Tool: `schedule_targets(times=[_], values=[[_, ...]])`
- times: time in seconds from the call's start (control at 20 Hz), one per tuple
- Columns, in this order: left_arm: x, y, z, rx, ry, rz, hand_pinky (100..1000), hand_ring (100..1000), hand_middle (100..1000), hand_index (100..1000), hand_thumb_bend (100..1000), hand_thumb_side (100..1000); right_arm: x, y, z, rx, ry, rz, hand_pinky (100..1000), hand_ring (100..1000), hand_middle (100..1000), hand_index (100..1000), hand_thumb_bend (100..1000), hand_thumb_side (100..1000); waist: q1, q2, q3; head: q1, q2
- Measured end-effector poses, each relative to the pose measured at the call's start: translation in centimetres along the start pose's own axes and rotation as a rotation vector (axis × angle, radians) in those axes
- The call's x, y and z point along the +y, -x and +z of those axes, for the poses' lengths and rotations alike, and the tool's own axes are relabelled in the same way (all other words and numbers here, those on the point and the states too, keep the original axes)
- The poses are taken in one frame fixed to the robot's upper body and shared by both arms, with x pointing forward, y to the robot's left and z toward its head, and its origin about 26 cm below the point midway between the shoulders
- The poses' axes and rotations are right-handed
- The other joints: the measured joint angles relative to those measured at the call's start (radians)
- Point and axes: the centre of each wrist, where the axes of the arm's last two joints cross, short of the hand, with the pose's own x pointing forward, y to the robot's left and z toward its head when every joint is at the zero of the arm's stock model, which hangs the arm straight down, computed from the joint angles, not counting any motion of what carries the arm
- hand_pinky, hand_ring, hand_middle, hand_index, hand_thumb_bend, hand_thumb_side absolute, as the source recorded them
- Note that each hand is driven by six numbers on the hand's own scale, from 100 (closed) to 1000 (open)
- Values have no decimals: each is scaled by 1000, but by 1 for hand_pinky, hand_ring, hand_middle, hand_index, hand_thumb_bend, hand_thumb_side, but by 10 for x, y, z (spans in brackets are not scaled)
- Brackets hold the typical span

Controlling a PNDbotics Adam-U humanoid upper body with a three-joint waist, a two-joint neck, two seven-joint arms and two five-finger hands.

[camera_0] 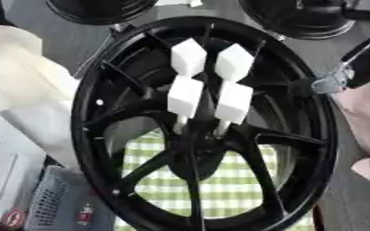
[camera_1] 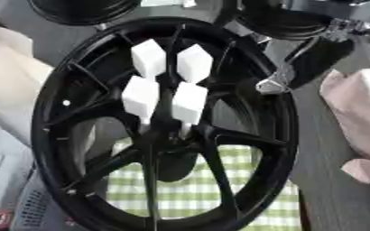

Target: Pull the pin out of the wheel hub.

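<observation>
Filling most of the view, a black wheel stands up close to the camera, its spokes meeting at the hub. Four white blocks on thin pins stick out of that hub, in two pairs. Only the right hand shows, black and silver, at the wheel's upper right rim, well apart from the blocks to its left; I cannot tell how far its fingers are open. Green checked cloth lies behind the spokes, below the hand.
</observation>
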Motion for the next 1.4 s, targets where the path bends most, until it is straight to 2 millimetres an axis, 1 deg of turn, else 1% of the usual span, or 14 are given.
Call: schedule_targets(times=[0.15, 0.3, 0.45, 0.65, 0.95, 1.1, 1.4], values=[[0, 0, 0, 1, 1, -2, 610, 662, 505, 686, 800, 492, -3, 8, -5, -17, -30, 6, 855, 765, 714, 794, 508, 318, 0, 5, 2, 0, 0], [0, 0, 0, 1, 2, -2, 610, 662, 504, 686, 800, 491, -6, 13, -9, -26, -66, 9, 853, 765, 711, 791, 503, 279, -2, 12, 7, 0, 0], [0, 0, -1, 0, 2, -2, 610, 656, 504, 686, 799, 491, -8, 17, -12, -34, -110, 12, 854, 768, 712, 791, 513, 251, -9, 23, 10, -1, -1], [0, -1, -1, -2, 3, -2, 609, 652, 504, 686, 799, 490, -14, 20, -10, -37, -154, 18, 856, 767, 713, 792, 518, 252, -13, 43, 16, -7, -2], [0, -1, -1, -3, 2, -1, 610, 650, 504, 686, 799, 489, -31, 18, -12, -56, -164, -13, 854, 763, 713, 794, 522, 280, -18, 59, 21, -9, -5], [0, -1, -1, -3, 2, -1, 610, 649, 504, 686, 799, 490, -39, 16, -13, -56, -150, -21, 849, 759, 710, 794, 532, 289, -19, 62, 25, -9, -7], [-1, -2, -2, -7, 4, 1, 610, 649, 504, 686, 799, 490, -44, 14, -19, -37, -98, -24, 845, 752, 702, 790, 537, 294, -26, 66, 33, -17, -13]])
